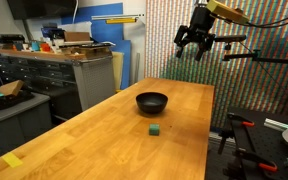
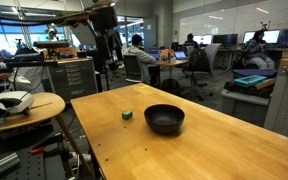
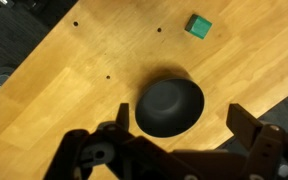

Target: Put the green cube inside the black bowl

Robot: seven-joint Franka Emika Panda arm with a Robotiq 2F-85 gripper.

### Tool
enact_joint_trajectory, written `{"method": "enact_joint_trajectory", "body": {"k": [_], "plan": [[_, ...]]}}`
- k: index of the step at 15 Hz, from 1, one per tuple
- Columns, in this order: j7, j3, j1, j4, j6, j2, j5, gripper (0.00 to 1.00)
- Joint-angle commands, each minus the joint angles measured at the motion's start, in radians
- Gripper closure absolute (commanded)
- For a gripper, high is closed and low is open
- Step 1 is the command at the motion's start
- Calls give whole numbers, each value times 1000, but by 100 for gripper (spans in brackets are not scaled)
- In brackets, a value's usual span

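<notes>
The green cube [image 1: 156, 129] sits on the wooden table [image 1: 104, 135], a short way in front of the black bowl [image 1: 152, 102]. In an exterior view the cube [image 2: 127, 115] lies to the left of the bowl [image 2: 164, 119]. In the wrist view the bowl [image 3: 170, 106] is below centre and the cube [image 3: 199, 25] is at the top right. My gripper [image 1: 193, 47] hangs high above the table's far end, open and empty. It also shows in an exterior view [image 2: 111, 52]. Its fingers frame the bowl in the wrist view [image 3: 182, 120].
The table's far edge [image 3: 274, 105] drops off near the bowl in the wrist view. A grey cabinet [image 1: 59, 75] with clutter stands beside the table. A round side table [image 2: 24, 108] and office desks with chairs [image 2: 184, 65] surround it.
</notes>
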Motion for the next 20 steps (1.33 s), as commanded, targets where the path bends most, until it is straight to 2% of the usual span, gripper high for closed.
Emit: {"method": "enact_joint_trajectory", "body": {"k": [1, 4, 9, 12, 20], "plan": [[190, 79, -28, 44, 64, 124, -56, 0], [309, 100, -12, 77, 67, 210, -112, 0], [409, 82, 38, 160, 73, 354, -146, 0], [421, 63, 73, 205, 111, 438, -146, 0], [365, -11, 163, 282, 253, 616, -55, 0]]}}
